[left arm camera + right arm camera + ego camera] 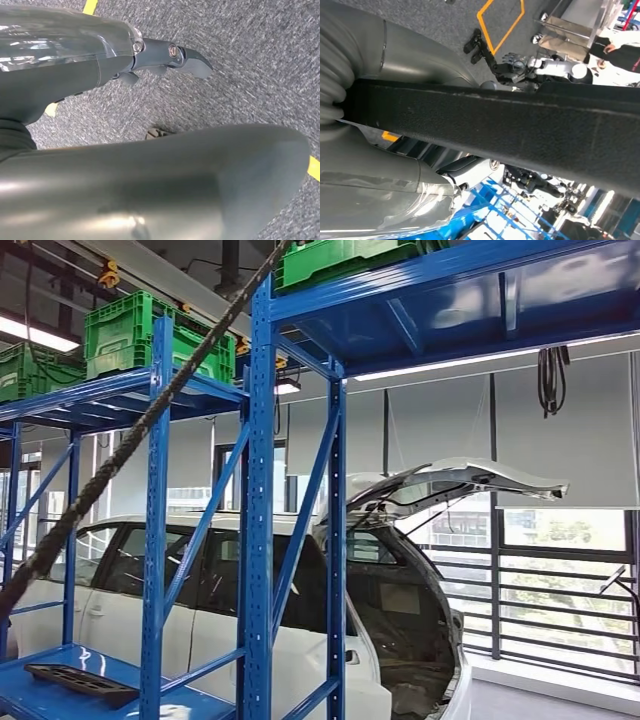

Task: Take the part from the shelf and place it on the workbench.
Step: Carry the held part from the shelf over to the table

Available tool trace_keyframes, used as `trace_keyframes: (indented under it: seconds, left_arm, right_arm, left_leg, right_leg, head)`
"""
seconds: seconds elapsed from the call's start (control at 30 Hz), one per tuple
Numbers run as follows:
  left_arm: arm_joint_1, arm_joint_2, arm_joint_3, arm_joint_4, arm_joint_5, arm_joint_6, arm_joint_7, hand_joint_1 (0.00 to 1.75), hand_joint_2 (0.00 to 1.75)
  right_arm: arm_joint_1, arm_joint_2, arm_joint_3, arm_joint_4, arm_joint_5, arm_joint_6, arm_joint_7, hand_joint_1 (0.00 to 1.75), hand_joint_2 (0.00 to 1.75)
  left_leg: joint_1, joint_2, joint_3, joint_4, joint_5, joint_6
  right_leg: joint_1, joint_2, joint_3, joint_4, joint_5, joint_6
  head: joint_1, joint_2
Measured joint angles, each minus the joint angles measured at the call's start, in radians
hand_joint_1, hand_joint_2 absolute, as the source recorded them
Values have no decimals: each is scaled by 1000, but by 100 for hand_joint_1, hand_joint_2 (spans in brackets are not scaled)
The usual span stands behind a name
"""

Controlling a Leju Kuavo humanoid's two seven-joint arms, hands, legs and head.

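Note:
A flat black part (79, 680) lies on the low blue shelf (45, 702) at the bottom left of the head view. In the right wrist view my right hand (369, 185) grips a long black textured part (501, 125), which runs across the whole picture between the grey fingers and thumb. My left hand (68, 80) hangs over grey carpet with its thumb and a dark finger apart and nothing between them.
Blue racks (256, 490) carry green crates (136, 335) on top. A white car (317, 610) with its trunk lid raised stands behind. A braided cable (128, 440) crosses diagonally. Another robot's arm (531, 67), a person (618, 45) and yellow floor tape (501, 25) lie beyond my right hand.

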Motion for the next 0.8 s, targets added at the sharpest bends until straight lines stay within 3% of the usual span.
trace_keyframes:
  seconds: [0.1, 0.17, 0.23, 0.3, 0.33, 0.37, 0.4, 0.5, 0.57, 0.67, 0.73, 0.8]
  left_arm:
    - [7, -7, 4, 0, 4, 15, 9, 0, 175]
    - [16, -13, 9, 0, 2, 25, 22, 0, 175]
    - [19, -17, 12, 0, -3, 33, 39, 0, 175]
    - [19, -19, 13, 0, -9, 35, 52, 0, 175]
    - [19, -20, 13, 0, -12, 35, 56, 0, 175]
    - [19, -20, 14, 0, -15, 33, 59, 0, 175]
    - [18, -21, 14, 0, -16, 31, 60, 0, 175]
    - [14, -26, 14, 0, -19, 25, 53, 0, 175]
    - [12, -29, 14, 0, -22, 20, 46, 0, 175]
    - [14, -31, 14, 0, -31, 14, 35, 0, 175]
    - [11, -32, 14, 0, -36, 10, 27, 0, 175]
    - [8, -33, 13, 0, -38, 6, 20, 0, 175]
  right_arm:
    - [37, -13, 3, -31, 33, -18, -11, 175, 175]
    - [68, -24, 9, -55, 55, -33, -22, 175, 175]
    - [94, -35, 13, -71, 72, -48, -36, 175, 175]
    - [116, -43, 17, -74, 83, -60, -47, 175, 175]
    - [125, -46, 20, -74, 88, -63, -49, 175, 175]
    - [132, -48, 23, -74, 91, -65, -51, 175, 175]
    - [136, -49, 26, -74, 93, -67, -51, 175, 175]
    - [137, -50, 28, -78, 96, -68, -54, 175, 175]
    - [137, -52, 28, -81, 98, -68, -55, 175, 175]
    - [136, -53, 28, -88, 101, -67, -55, 175, 175]
    - [133, -52, 29, -90, 99, -64, -53, 175, 175]
    - [128, -52, 29, -88, 92, -57, -44, 175, 175]
  left_leg:
    - [-6, -2, 8, -24, -5, 21]
    - [-4, -8, 9, -27, -4, 33]
    - [-2, -15, 11, -29, -2, 42]
    - [-5, -23, 11, -29, -2, 46]
    - [-7, -28, 11, -29, -2, 47]
    - [-9, -33, 11, -29, -2, 47]
    - [-12, -38, 13, -29, -2, 47]
    - [-16, -54, 17, -29, -2, 45]
    - [-14, -61, 13, -29, 0, 40]
    - [-13, -62, 7, -25, -6, 27]
    - [-12, -46, -24, 45, -54, 18]
    - [-10, -35, -83, 178, -117, 8]
  right_leg:
    - [3, -10, -4, 5, -4, 13]
    - [0, -6, -6, 21, -22, 21]
    - [-2, 11, -42, 107, -76, 29]
    - [-2, 20, -105, 240, -133, 31]
    - [-2, 21, -127, 283, -142, 30]
    - [-2, 22, -132, 289, -131, 27]
    - [-1, 25, -118, 254, -102, 23]
    - [4, 56, -28, 60, -7, -2]
    - [7, 67, -8, 15, 1, -10]
    - [3, 54, -5, -3, 9, -15]
    - [-3, 40, -2, -13, 16, -20]
    - [-2, 26, -2, -14, 17, -22]
  head:
    - [-1, 0]
    - [-1, 0]
    - [-1, 0]
    - [-1, 0]
    - [-1, 0]
    - [-1, 0]
    - [-1, 0]
    - [-1, 0]
    - [-1, 0]
    - [-1, 0]
    - [-1, 0]
    - [-1, 0]
